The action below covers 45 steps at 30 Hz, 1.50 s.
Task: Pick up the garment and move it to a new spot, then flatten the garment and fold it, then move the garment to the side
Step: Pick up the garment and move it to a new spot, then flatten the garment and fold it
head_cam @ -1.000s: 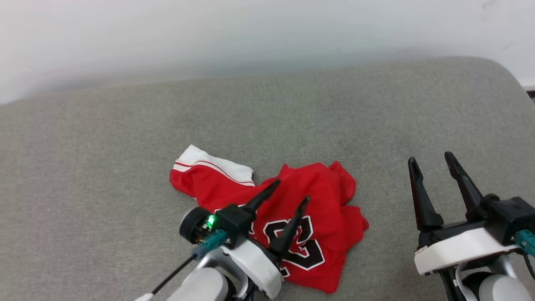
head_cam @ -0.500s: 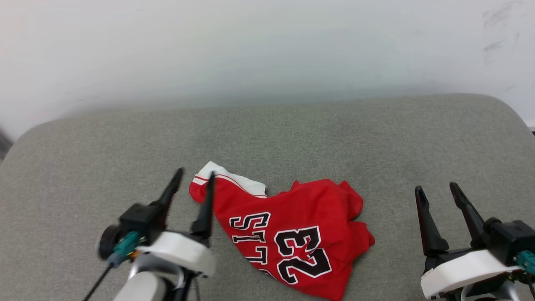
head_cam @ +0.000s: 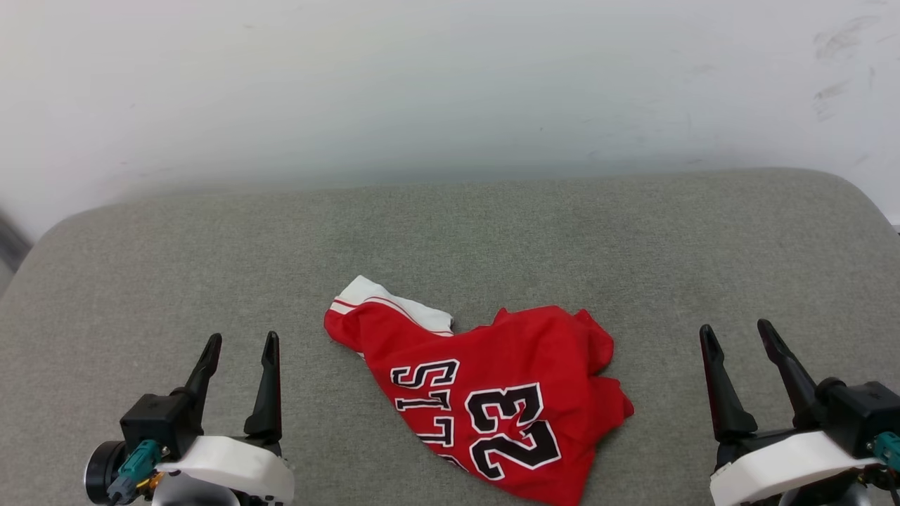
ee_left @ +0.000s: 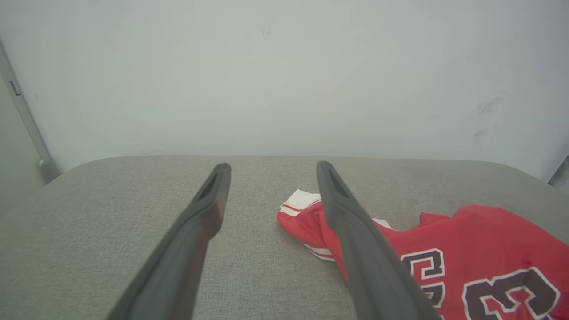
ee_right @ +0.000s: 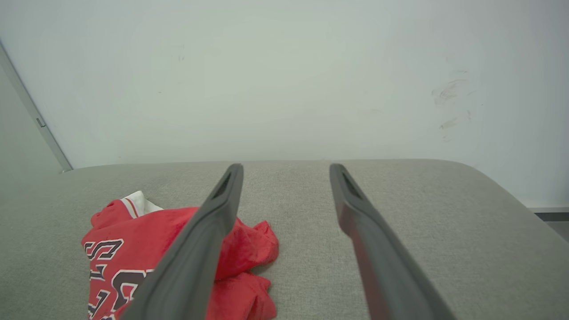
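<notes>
The garment point(head_cam: 506, 393) is a red jersey lying crumpled on the grey cushion point(head_cam: 450, 239), black lettering and the numerals 23 facing up, one white striped sleeve poking out at its upper left. My left gripper point(head_cam: 240, 342) stands open at the lower left, well apart from the cloth. My right gripper point(head_cam: 737, 332) stands open at the lower right, also clear of it. In the left wrist view the garment point(ee_left: 466, 258) lies to the right of my empty fingers point(ee_left: 355, 240). In the right wrist view the garment point(ee_right: 133, 249) lies at the lower left.
A pale wall point(head_cam: 450, 84) rises right behind the cushion. The cushion's rounded corners show at the far left and far right. A vertical metal strip point(ee_left: 26, 124) runs along the wall at the left.
My left gripper has drawn back from over the garment to the lower left, leaving the cloth lying free. The camera has tilted, so the picture has shifted. The right gripper has hardly moved.
</notes>
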{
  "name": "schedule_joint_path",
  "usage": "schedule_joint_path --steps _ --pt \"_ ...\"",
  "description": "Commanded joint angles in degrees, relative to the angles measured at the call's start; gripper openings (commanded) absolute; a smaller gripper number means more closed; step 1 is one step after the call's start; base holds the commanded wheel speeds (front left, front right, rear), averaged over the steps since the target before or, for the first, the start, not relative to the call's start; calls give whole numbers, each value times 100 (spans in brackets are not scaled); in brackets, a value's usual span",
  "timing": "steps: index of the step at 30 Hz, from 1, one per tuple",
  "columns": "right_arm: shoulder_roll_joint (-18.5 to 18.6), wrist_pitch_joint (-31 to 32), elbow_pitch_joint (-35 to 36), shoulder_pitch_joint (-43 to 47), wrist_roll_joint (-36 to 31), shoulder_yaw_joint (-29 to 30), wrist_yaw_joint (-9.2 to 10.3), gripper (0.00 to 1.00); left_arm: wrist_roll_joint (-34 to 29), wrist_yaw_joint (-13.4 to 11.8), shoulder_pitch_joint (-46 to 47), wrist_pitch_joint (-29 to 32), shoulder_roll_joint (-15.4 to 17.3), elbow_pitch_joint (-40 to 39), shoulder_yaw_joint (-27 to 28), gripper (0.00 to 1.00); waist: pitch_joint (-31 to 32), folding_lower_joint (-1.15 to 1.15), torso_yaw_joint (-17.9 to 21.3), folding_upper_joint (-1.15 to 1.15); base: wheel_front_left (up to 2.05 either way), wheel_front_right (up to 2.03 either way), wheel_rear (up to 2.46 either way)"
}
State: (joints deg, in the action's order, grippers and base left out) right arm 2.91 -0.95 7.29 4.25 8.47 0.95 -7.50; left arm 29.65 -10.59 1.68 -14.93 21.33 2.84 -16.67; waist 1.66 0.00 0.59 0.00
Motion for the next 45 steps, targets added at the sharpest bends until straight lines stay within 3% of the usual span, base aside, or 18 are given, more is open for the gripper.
schedule_joint_path --steps 1,13,18,24,28,32,43,44,45 --pt "-5 12 24 77 9 3 2 100 -45 25 -45 -32 29 -46 -12 100 -4 0 -6 0 0 0 0" --pt "-5 372 -55 32 63 239 2 100 -62 48 82 -31 44 -119 -69 100 -71 0 -35 0 0 0 0" --pt "40 1587 19 -16 -75 50 1 100 -62 36 116 -32 1 -233 -43 100 -203 0 -124 0 0 0 0" --pt "598 3598 258 -131 482 -778 2 100 -175 99 276 -32 -75 -410 16 100 -591 0 -306 0 0 0 0" --pt "810 4338 302 -233 886 -1278 2 100 -242 192 429 -27 -158 -493 57 100 -876 0 -480 0 0 0 0" --pt "899 4537 25 -433 1052 -1631 2 100 -307 290 568 -28 -253 -486 152 100 -1149 0 -637 0 0 0 0" --pt "635 4561 -1487 -589 1413 -2080 3 100 -438 583 713 -27 -501 -305 417 100 -1462 0 -804 0 0 0 0" --pt "640 4572 -1563 -599 1428 -2097 3 62 -455 602 712 -28 -521 -287 435 100 -1456 0 -798 0 0 0 0" --pt "640 4572 -1563 -599 1428 -2097 3 62 -455 602 712 -28 -521 -287 435 100 -1456 0 -798 0 0 0 0"
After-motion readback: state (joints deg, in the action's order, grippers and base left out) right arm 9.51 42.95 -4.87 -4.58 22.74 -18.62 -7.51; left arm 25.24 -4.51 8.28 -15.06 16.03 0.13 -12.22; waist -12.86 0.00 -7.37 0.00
